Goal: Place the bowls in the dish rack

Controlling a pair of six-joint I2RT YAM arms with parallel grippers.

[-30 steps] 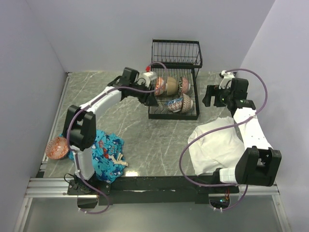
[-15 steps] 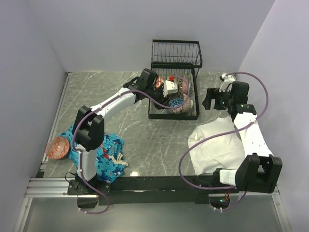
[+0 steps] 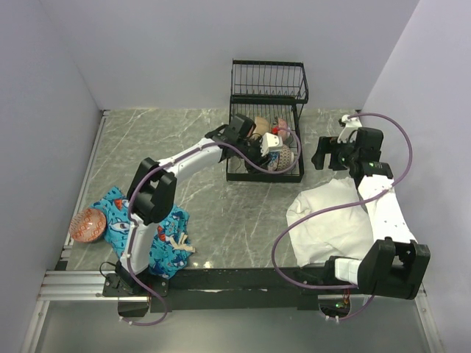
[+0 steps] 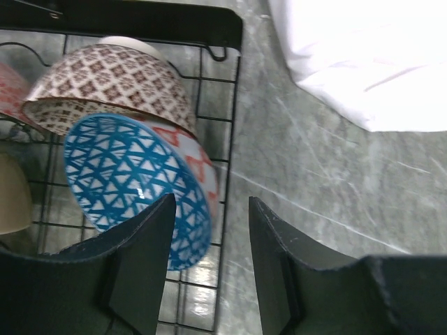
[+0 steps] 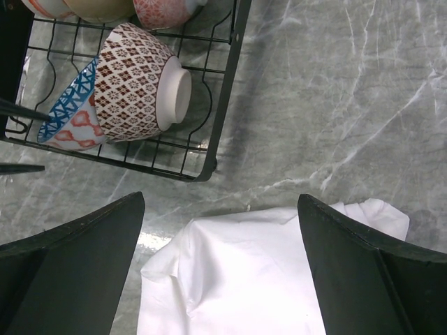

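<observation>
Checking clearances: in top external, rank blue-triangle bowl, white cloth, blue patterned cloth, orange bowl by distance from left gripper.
1. blue-triangle bowl, at left gripper
2. white cloth, right
3. blue patterned cloth, near-left
4. orange bowl, far left

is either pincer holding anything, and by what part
Nothing looks gripped. The left pincer stands open astride the rim of the blue triangle-patterned bowl in the black wire dish rack; the right pincer is empty.
</observation>
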